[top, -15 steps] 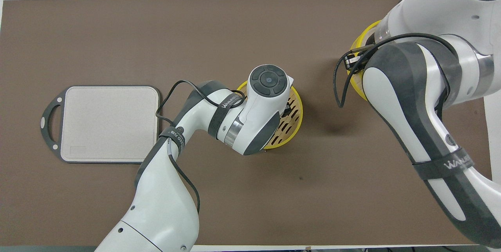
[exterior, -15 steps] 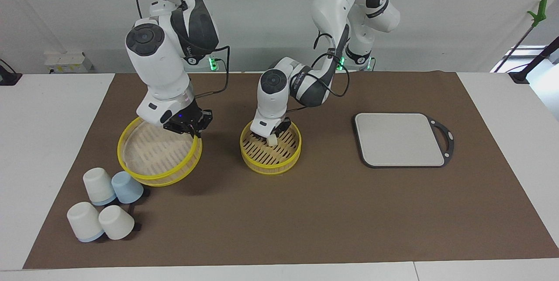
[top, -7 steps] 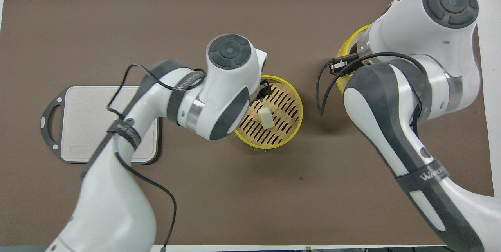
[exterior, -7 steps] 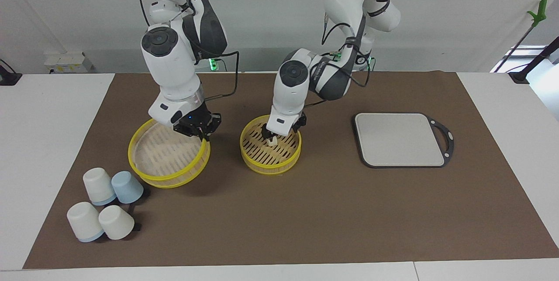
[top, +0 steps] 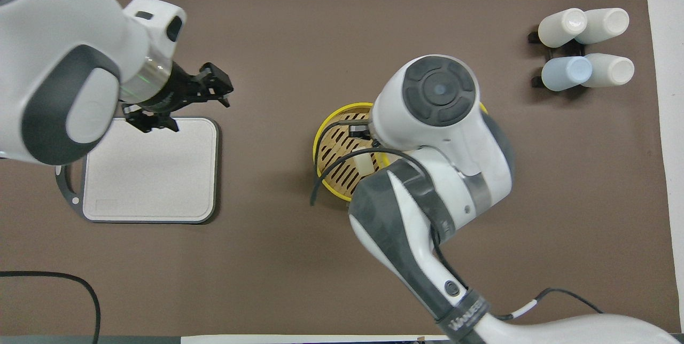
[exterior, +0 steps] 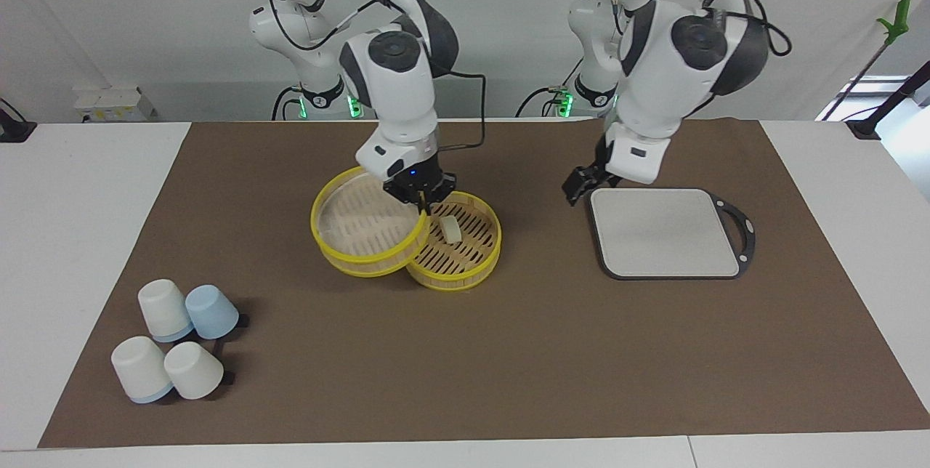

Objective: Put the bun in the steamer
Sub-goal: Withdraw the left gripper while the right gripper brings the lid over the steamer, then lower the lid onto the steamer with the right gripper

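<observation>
Yellow basketwork marks the steamer [exterior: 465, 268], which sits on the brown mat [exterior: 508, 352] near the middle of the table; its slatted floor shows dark slots. The bun [exterior: 451, 230], a small cream-white lump, lies on that slatted floor, inside the rim, at about the 11 o'clock position of the tier in the facing view. Nothing grips it.

A second yellow-rimmed tier with a pale floor [exterior: 363, 224] is raised and tilted, overlapping the steamer's rim at its 9 to 10 o'clock side in the facing view. The right gripper [exterior: 423, 204] is clamped on this pale-floored tier at the tier's 3 o'clock edge, fingertips closed on the rim, directly over the steamer beside the bun. In the overhead view the right arm covers most of both tiers, and only part of the steamer's slatted floor [top: 342, 173] and most of the bun [top: 364, 163] show.

The left gripper [exterior: 585, 184] hangs over the mat at the 10 o'clock corner of the grey cutting board [exterior: 665, 232] in the facing view. Its fingers [top: 218, 76] are spread fully apart and hold nothing.

Four cups [exterior: 174, 341] lie clustered on the mat toward the right arm's end of the table, well apart from the steamer.
</observation>
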Robot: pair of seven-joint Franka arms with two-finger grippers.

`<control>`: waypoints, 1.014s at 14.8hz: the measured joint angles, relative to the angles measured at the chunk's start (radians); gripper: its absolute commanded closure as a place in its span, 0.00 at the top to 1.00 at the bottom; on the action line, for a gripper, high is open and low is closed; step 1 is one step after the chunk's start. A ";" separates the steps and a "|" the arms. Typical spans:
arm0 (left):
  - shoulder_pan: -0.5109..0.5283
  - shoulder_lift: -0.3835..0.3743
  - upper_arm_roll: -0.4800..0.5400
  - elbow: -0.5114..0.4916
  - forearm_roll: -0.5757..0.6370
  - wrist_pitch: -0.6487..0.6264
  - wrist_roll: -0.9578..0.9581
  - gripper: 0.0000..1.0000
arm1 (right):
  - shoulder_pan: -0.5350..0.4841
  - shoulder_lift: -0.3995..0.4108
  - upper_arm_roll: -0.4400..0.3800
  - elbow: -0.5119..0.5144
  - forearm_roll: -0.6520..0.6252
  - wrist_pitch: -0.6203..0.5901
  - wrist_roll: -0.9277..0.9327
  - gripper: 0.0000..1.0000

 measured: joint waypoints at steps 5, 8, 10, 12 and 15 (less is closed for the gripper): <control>0.195 -0.037 0.001 -0.005 0.002 -0.089 0.300 1.00 | 0.115 0.185 -0.004 0.247 -0.072 -0.090 0.157 0.00; 0.215 -0.061 0.000 -0.013 0.025 -0.099 0.343 1.00 | 0.118 0.257 -0.007 0.299 -0.074 -0.067 0.158 0.00; 0.215 -0.083 -0.005 -0.020 0.047 -0.127 0.353 1.00 | 0.125 0.269 -0.007 0.305 -0.074 -0.059 0.158 0.00; 0.217 -0.125 -0.005 -0.055 0.053 -0.146 0.378 1.00 | 0.130 0.271 -0.007 0.304 -0.075 -0.050 0.158 0.00; 0.229 -0.194 -0.003 -0.124 0.071 -0.147 0.416 1.00 | 0.138 0.276 -0.007 0.294 -0.075 -0.049 0.158 0.00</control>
